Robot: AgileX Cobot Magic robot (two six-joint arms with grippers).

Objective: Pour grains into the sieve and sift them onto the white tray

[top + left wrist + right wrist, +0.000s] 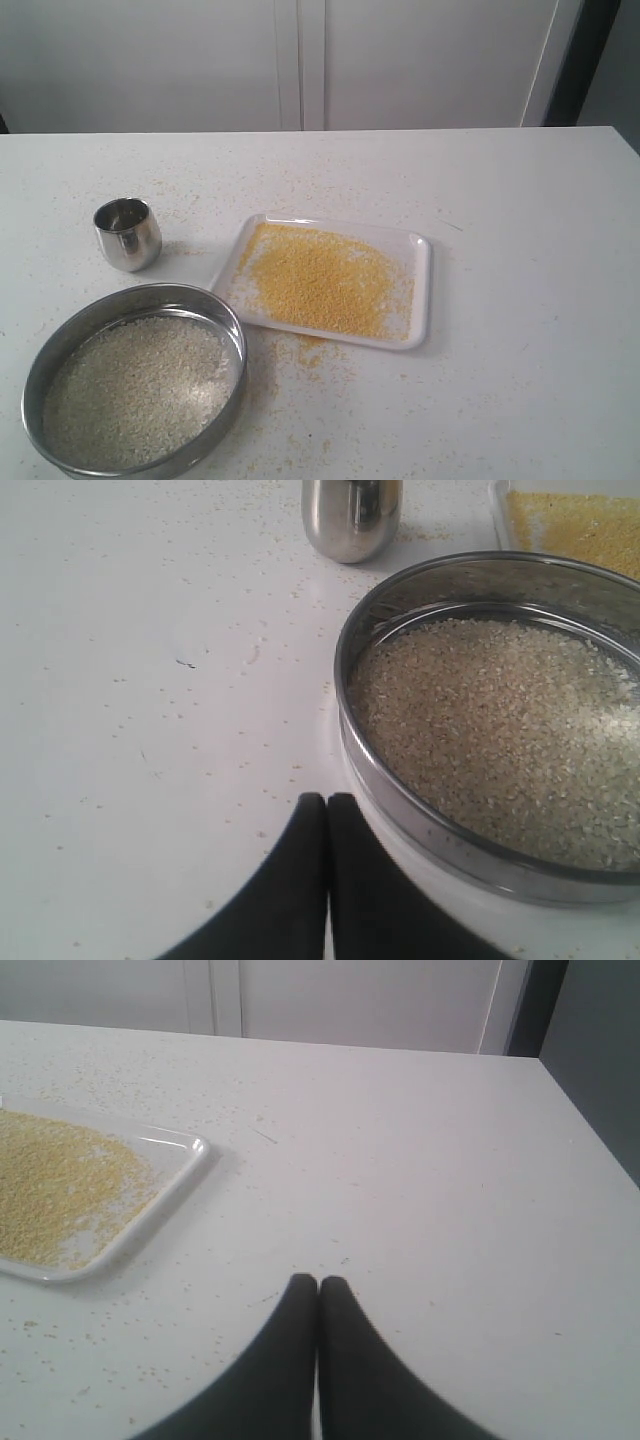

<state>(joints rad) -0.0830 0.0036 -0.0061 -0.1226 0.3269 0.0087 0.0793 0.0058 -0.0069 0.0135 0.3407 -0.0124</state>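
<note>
- The sieve (236, 380) sits on the tabletop (520, 250) at the near left, just beside the white tray (422, 295) and not over it. The off-white rice-like grains (130, 385) lie in its mesh, and the fine yellow granules (320, 280) are spread on the tray.
- Handling guess: it's a stiff steel ring and probably not heavy, but the polished wall looks slippery. We'd pinch the thin upright rim on the left gripper's side and keep it level, since the loose grains will slide if it tips.
- The left gripper (327, 802) hovers just outside the sieve wall with its fingers pressed together, holding nothing. They'd need to open before any grab.
- The right gripper (318, 1284) is the same, fingers together and empty, over bare tabletop to the right of the tray.
- Room: there's lots of open tabletop right of the tray. The small steel cup (128, 233) stands behind the sieve, so lifting straight up looks safer than sliding back.
- Spilled granules (310, 352) dot the tabletop between sieve and tray.
</note>
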